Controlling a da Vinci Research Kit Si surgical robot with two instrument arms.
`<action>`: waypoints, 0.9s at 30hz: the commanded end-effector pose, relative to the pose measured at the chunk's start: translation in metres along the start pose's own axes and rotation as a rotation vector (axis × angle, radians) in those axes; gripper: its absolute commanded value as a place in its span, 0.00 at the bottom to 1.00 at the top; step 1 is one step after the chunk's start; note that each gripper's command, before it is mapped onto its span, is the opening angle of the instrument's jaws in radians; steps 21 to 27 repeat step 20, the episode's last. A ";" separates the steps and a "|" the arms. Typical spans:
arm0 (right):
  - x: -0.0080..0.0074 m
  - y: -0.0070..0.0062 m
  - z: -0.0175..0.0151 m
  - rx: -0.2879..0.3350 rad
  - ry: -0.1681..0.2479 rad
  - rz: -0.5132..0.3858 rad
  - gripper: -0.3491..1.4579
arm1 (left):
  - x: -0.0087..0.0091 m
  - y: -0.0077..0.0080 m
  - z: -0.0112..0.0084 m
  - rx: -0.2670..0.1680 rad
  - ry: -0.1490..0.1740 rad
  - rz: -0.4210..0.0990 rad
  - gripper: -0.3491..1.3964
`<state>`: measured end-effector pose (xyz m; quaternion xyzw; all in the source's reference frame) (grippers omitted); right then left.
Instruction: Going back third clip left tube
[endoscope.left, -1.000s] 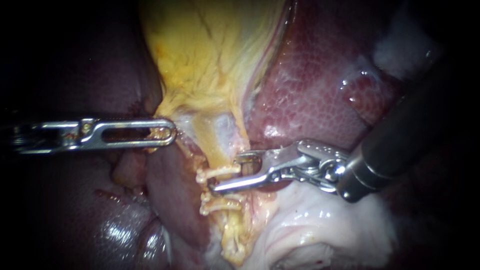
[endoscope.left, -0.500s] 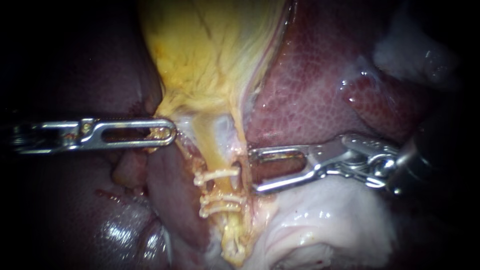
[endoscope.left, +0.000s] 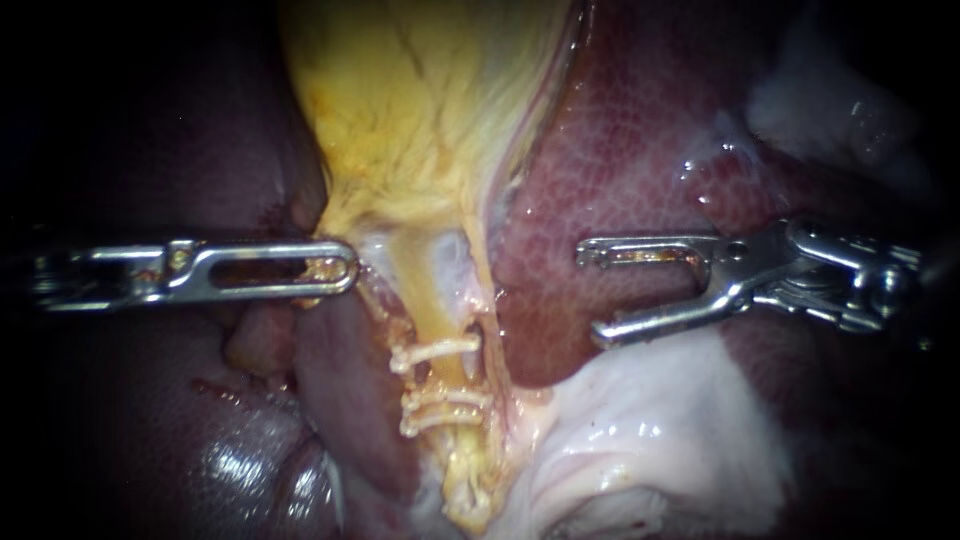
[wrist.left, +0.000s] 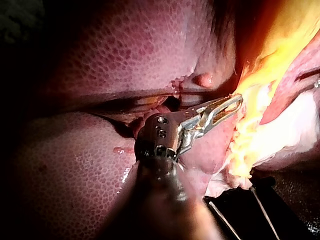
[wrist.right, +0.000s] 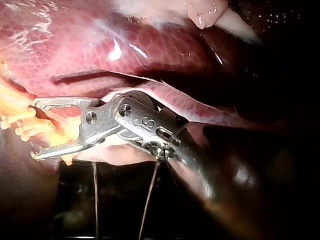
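A yellow tube (endoscope.left: 428, 312) runs down from the gallbladder (endoscope.left: 420, 110) and carries three white clips, the upper clip (endoscope.left: 433, 350) and the two lower clips (endoscope.left: 444, 400). My left instrument (endoscope.left: 338, 268) lies level to the left of the tube, jaws shut on yellow tissue at the gallbladder's lower edge; the left wrist view shows the same grip (wrist.left: 231, 103). My right instrument (endoscope.left: 592, 293) hangs over the liver (endoscope.left: 620, 150), well right of the tube, jaws open and empty. In the right wrist view its open jaws (wrist.right: 36, 129) face the clipped tube (wrist.right: 20, 125).
Dark red liver lobes (endoscope.left: 230, 450) lie left of and below the tube. Pale white tissue (endoscope.left: 640, 430) spreads under my right instrument. Thin wires (wrist.right: 150, 200) show beneath the tissue in the right wrist view.
My right instrument has drawn back to the right and slightly up from the tube, jaws open, with the upper clip staying on the tube. The left instrument has held still.
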<state>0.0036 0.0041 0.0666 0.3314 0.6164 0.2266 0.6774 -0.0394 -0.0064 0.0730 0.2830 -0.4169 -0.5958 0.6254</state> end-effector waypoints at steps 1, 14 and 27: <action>-0.0001 0.0000 0.0001 0.000 0.000 0.000 0.52 | 0.0004 0.0003 0.0008 -0.005 0.011 0.005 0.00; -0.0001 -0.0005 0.0003 0.001 -0.003 -0.004 0.52 | 0.0009 -0.0001 0.0040 0.000 0.025 0.009 0.00; 0.0000 -0.0006 0.0004 0.000 -0.003 -0.004 0.52 | 0.0010 -0.0001 0.0040 0.000 0.025 0.009 0.00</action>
